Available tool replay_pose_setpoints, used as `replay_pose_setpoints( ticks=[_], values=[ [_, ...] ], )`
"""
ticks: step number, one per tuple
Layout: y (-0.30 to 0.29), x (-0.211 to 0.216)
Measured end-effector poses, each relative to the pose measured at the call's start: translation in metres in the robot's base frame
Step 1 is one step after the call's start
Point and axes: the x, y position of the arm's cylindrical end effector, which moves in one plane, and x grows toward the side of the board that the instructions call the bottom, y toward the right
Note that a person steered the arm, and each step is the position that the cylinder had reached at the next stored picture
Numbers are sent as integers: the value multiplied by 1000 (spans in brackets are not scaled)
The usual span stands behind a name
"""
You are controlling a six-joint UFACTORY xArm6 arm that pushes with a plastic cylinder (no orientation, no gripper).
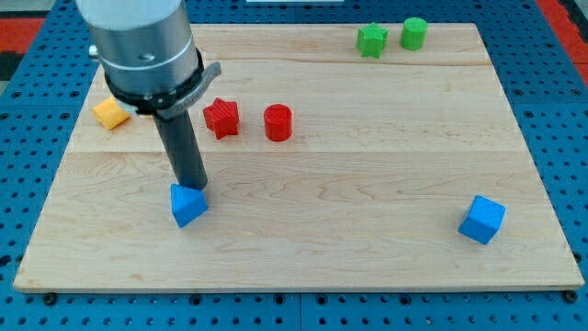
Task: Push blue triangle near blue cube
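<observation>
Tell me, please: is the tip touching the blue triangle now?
Cannot tell. In the camera view my tip meets the top edge of the blue triangle with no visible gap, but it may stand behind it.

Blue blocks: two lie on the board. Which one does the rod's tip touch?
The blue triangle at the view's lower left; my tip meets its top edge. The blue cube sits far right.

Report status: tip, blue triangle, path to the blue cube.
My tip touching blue triangle at its top edge. Blue cube far toward the view's right. Nothing between them.
</observation>
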Motion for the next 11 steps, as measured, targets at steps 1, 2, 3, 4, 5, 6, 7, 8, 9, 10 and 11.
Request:
replay_pose_setpoints(
  ticks=[1, 2, 3, 4, 5, 6, 7, 8, 9, 10, 11],
  values=[
    [-72, 0],
    [-90, 20],
    [-22, 29],
    [44, 27],
    [60, 37],
    [108, 24],
    [177, 16],
    [242, 13],
    [261, 13],
    [228, 10],
    [223, -5]
  ],
)
